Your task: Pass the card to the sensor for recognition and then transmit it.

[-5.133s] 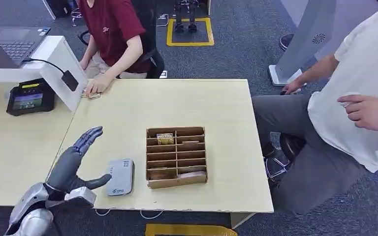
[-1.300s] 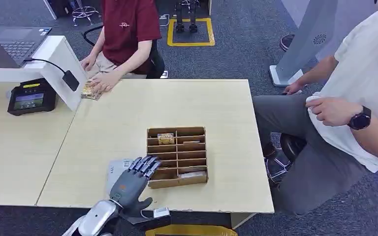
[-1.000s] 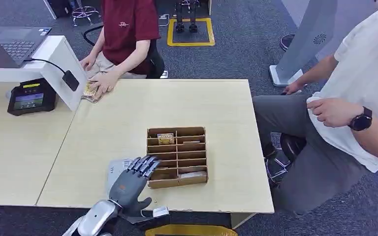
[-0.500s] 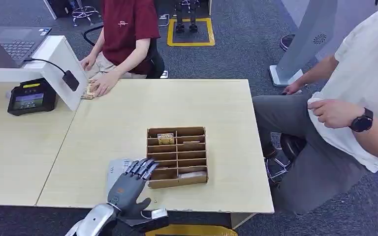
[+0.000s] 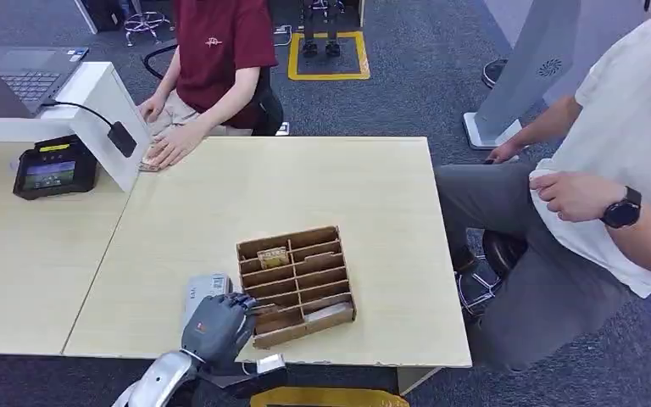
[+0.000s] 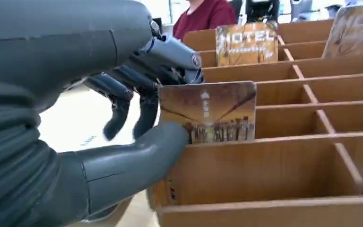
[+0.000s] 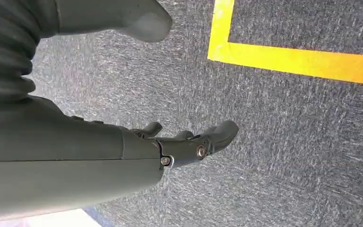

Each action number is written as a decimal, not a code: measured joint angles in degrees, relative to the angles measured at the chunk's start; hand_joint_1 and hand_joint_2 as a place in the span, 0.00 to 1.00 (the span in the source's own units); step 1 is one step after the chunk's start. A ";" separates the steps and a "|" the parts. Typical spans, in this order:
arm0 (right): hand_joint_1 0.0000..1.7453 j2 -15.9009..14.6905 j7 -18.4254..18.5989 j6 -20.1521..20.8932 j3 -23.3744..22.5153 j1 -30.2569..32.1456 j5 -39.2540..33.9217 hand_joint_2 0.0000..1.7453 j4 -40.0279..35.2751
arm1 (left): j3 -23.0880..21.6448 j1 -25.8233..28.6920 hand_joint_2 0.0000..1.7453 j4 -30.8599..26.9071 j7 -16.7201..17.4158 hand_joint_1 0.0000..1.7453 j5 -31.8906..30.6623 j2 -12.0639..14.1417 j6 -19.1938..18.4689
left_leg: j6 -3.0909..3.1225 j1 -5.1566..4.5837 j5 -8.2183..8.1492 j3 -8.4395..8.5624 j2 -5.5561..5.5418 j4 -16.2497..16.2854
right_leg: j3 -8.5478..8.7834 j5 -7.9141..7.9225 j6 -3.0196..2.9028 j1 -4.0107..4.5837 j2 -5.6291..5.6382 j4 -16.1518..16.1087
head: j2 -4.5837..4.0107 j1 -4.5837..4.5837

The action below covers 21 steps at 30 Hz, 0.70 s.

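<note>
In the left wrist view my left hand (image 6: 71, 123) pinches a brown hotel card (image 6: 208, 112) between its thumb and fingers; the card stands upright in a slot of the cardboard divider box (image 6: 283, 170). From the head view, the left hand (image 5: 217, 326) sits curled at the near-left corner of the box (image 5: 305, 292), which lies skewed on the table. The grey flat sensor (image 5: 204, 287) lies just left of the box, partly under the hand. Another hotel card (image 5: 272, 256) stands in a far slot. My right hand (image 7: 184, 142) hangs over the carpet holding nothing, fingers loosely extended.
A person in red sits at the far-left corner with a hand on cards (image 5: 159, 153). A black terminal (image 5: 48, 167) stands on the left table (image 5: 17, 271). A person in white (image 5: 619, 170) sits close on the right. The light table (image 5: 322, 182) extends behind the box.
My left hand's fingers have curled from spread to closed on a card at the box's near-left corner. The box has turned and slid slightly left.
</note>
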 joint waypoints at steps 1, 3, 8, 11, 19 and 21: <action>0.00 0.00 0.00 -0.02 0.00 0.00 0.00 1.00 0.00 | 0.09 0.02 1.00 0.00 -0.11 1.00 0.06 0.02 0.00 | 0.00 0.00 0.00 0.00 0.00 0.00 | 0.00 0.00 0.00 0.00 -0.01 0.00 | 0.00 -0.02; 0.00 0.00 0.02 -0.02 0.00 -0.04 0.02 1.00 0.00 | 0.15 0.04 1.00 0.00 -0.13 1.00 0.09 0.02 0.00 | 0.00 0.00 0.00 0.00 0.00 0.00 | 0.00 0.00 0.00 0.00 -0.01 0.00 | 0.00 -0.02; 0.00 0.00 0.02 -0.02 -0.02 -0.10 0.02 1.00 0.00 | 0.17 0.05 1.00 0.00 -0.13 1.00 0.09 0.02 -0.04 | 0.00 0.00 0.00 -0.01 0.00 0.00 | 0.00 0.00 0.00 0.00 -0.01 0.00 | 0.00 -0.02; 0.00 0.00 0.02 -0.02 -0.02 -0.12 0.02 1.00 0.00 | 0.17 0.08 1.00 0.02 -0.15 1.00 0.09 0.02 -0.07 | 0.00 0.00 0.00 -0.01 0.00 0.00 | 0.00 0.00 0.00 0.00 -0.01 0.00 | 0.00 0.00; 0.00 0.00 0.02 0.04 -0.28 -0.13 0.15 1.00 0.00 | 0.17 0.05 1.00 0.02 -0.46 1.00 0.92 0.00 -0.13 | 0.00 0.00 0.00 0.00 0.00 0.00 | 0.00 0.00 0.00 0.00 -0.01 0.00 | 0.00 -0.02; 0.00 0.00 0.00 0.09 -0.33 -0.13 0.17 1.00 0.00 | 0.28 -0.10 1.00 0.00 -1.64 1.00 2.81 0.11 0.22 | 0.00 0.00 0.00 0.00 0.00 0.00 | 0.00 0.00 0.00 0.00 -0.01 0.00 | 0.00 0.00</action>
